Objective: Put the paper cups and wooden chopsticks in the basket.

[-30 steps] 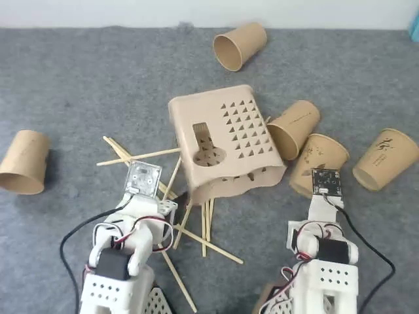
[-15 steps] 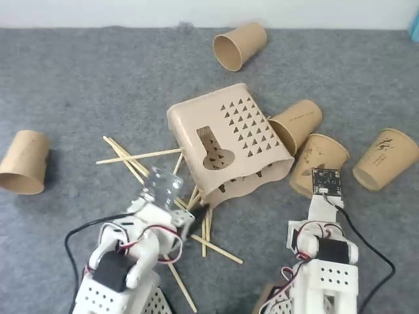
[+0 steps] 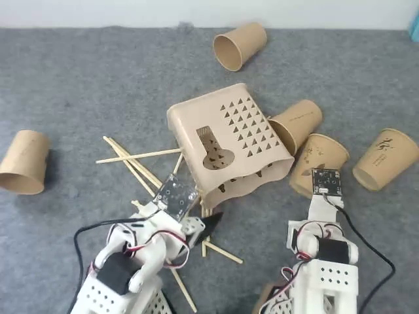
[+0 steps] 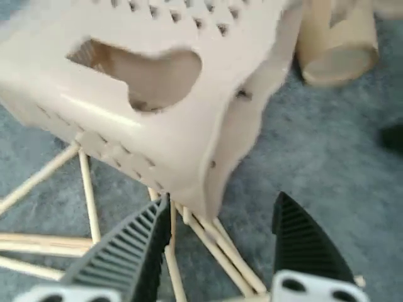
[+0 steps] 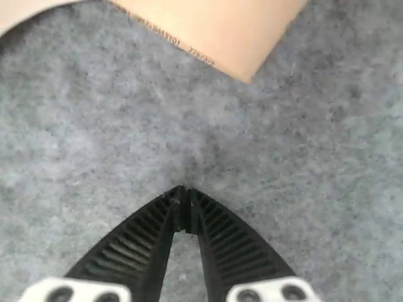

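From above we saw the basket (image 3: pixel 229 147) tipped over on the carpet (image 3: pixel 78 85), its pierced wall facing up. The left claw (image 3: pixel 207 222) sat just short of its near edge, with chopsticks (image 3: pixel 137 167) fanned out beside and beneath that claw. Five cups (image 3: pixel 294 125) lay on their sides: three ahead of the right arm, one beyond the basket, one well off to the left claw's outer side. In the left wrist view the left claw (image 4: pixel 221 207) was spread wide and gripped nothing. Several chopsticks (image 4: pixel 214 242) ran between its jaws and under the basket's rim (image 4: pixel 208 189) just ahead. We judged them light, stiff and smooth, prone to roll, so best pinched crosswise near mid-length. In the right wrist view the right claw (image 5: pixel 182 207) was clenched on nothing over bare carpet, a cup (image 5: pixel 208 25) ahead and apart. We judged the cups light and easily crushed, best gripped gently at the rim.
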### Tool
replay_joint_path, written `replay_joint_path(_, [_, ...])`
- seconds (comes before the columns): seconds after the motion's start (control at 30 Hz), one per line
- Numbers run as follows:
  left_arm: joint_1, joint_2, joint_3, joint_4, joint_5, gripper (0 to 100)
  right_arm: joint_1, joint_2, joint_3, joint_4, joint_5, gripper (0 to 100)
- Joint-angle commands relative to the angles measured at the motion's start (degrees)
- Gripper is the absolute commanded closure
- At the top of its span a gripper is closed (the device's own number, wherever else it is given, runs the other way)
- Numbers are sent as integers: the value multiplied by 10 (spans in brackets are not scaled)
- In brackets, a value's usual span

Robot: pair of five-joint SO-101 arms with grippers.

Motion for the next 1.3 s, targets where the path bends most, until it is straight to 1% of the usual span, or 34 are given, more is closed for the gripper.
replay_joint_path(0.0, [-49,-3,83,-149,-6,746,14,-9,-27,-9,8,989])
replay_joint_path(0.03, [-59,4,89,-168,-4,746,14,-9,-27,-9,8,989])
replay_joint_path(0.17, [-74,17,87,-188,-3,746,14,-9,-27,-9,8,990])
replay_joint_path(0.33, [-75,25,87,-204,40,747,15,-9,-27,-9,8,991])
replay_joint_path(0.53, [-76,67,87,-215,44,747,15,-9,-27,-9,8,991])
replay_joint_path(0.67, [-120,114,87,-280,46,747,15,-9,-27,-9,8,991])
replay_joint_path(0.83, [-185,207,42,-324,41,747,39,-9,-27,-9,8,991])
replay_joint_path(1.0, [-193,334,-19,-362,47,755,43,-9,-28,-9,8,991])
replay_joint_path(1.1, [-193,426,-58,-405,62,806,43,-9,-28,-9,8,991])
replay_joint_path(1.27, [-193,585,-113,-491,62,901,43,-9,-28,-9,8,991])
